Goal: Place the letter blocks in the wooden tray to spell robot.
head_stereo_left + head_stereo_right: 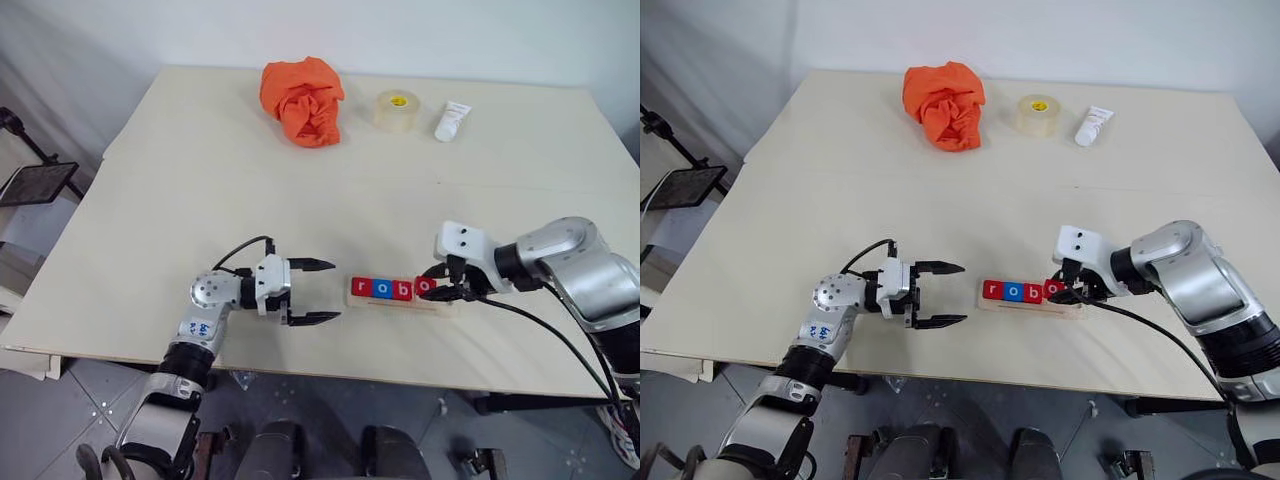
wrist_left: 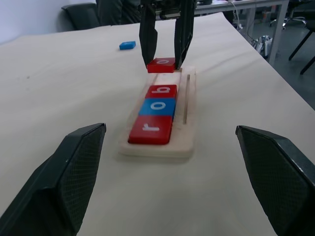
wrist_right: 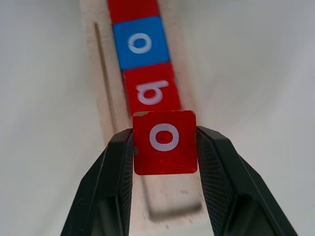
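Observation:
The wooden tray [image 2: 190,98] lies near the table's front edge. Three letter blocks sit in it side by side: a red r [image 2: 150,130], a blue o [image 2: 157,106] and a red b [image 2: 161,91]. My right gripper [image 1: 441,291] is shut on a red o block [image 3: 165,143], holding it just above the tray's bare right end [image 3: 173,198], beside the b. A blue block [image 2: 127,45] lies flat on the table beyond the right gripper; its letter is not readable. My left gripper [image 1: 316,292] stands open and level, just left of the tray, holding nothing.
At the table's far side lie a crumpled orange cloth [image 1: 303,100], a roll of clear tape [image 1: 396,110] and a white tube [image 1: 452,121]. A black stand [image 1: 40,183] is off the table's left edge. The front edge runs close below the tray.

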Action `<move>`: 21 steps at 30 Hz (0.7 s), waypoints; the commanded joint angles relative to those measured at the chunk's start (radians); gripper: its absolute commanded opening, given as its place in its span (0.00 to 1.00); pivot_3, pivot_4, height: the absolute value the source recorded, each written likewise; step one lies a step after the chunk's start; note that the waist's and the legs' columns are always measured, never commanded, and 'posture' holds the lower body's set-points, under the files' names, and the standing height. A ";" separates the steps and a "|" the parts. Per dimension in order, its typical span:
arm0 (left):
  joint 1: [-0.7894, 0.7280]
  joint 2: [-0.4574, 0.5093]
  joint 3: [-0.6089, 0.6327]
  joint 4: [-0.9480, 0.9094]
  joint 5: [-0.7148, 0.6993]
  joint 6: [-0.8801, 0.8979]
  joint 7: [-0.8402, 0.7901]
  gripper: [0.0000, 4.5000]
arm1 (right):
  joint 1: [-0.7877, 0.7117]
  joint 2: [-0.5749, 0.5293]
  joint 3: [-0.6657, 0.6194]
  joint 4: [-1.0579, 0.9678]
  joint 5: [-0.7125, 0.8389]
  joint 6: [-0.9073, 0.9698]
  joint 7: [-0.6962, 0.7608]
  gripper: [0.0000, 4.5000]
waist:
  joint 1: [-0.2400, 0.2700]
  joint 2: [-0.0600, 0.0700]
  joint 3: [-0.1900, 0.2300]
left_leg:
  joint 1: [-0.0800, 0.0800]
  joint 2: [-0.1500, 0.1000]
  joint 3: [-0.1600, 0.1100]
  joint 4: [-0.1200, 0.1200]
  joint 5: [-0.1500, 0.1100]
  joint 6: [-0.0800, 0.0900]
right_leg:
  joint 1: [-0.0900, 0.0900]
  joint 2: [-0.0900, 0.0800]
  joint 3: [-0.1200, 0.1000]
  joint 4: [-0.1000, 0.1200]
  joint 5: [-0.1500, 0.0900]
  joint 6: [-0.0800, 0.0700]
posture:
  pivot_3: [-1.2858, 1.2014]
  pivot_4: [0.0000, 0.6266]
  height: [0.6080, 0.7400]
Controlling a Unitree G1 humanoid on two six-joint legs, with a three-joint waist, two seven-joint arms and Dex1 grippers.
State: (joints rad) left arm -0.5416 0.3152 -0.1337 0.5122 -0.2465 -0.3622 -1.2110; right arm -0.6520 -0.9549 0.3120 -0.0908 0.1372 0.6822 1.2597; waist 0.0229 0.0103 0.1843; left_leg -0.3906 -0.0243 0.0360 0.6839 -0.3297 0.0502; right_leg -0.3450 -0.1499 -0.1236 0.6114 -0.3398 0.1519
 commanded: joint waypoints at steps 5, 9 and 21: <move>0.008 0.010 0.014 -0.045 -0.007 -0.008 0.016 1.00 | -0.023 0.006 0.015 0.004 -0.032 -0.030 0.003 0.33 | -0.001 0.000 0.000 | 0.000 0.000 0.000 0.000 0.000 0.000 | 0.000 0.000 0.000 0.000 0.000 0.000 | 0.52 0.24 1.00; 0.014 0.011 0.012 -0.053 -0.008 -0.007 0.019 1.00 | -0.025 0.003 0.018 0.025 -0.046 -0.052 0.007 0.33 | -0.001 0.000 0.000 | 0.000 0.000 0.000 0.000 0.000 0.000 | 0.000 0.000 0.000 0.000 0.000 0.000 | 0.52 0.24 1.00; 0.017 0.033 0.022 -0.068 -0.028 0.003 -0.007 1.00 | -0.034 0.011 0.014 0.037 -0.061 -0.078 0.032 0.69 | -0.001 0.000 0.000 | 0.000 0.000 0.000 0.000 0.000 0.000 | 0.000 0.000 0.000 0.000 0.000 0.000 | 0.52 0.24 1.00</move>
State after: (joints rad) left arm -0.5241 0.3345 -0.1283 0.4824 -0.2485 -0.3597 -1.2051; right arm -0.6709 -0.9394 0.3454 -0.0315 0.0703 0.6084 1.2800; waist 0.0219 0.0102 0.1844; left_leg -0.3906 -0.0242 0.0362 0.6839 -0.3297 0.0501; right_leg -0.3453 -0.1497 -0.1237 0.6118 -0.3398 0.1519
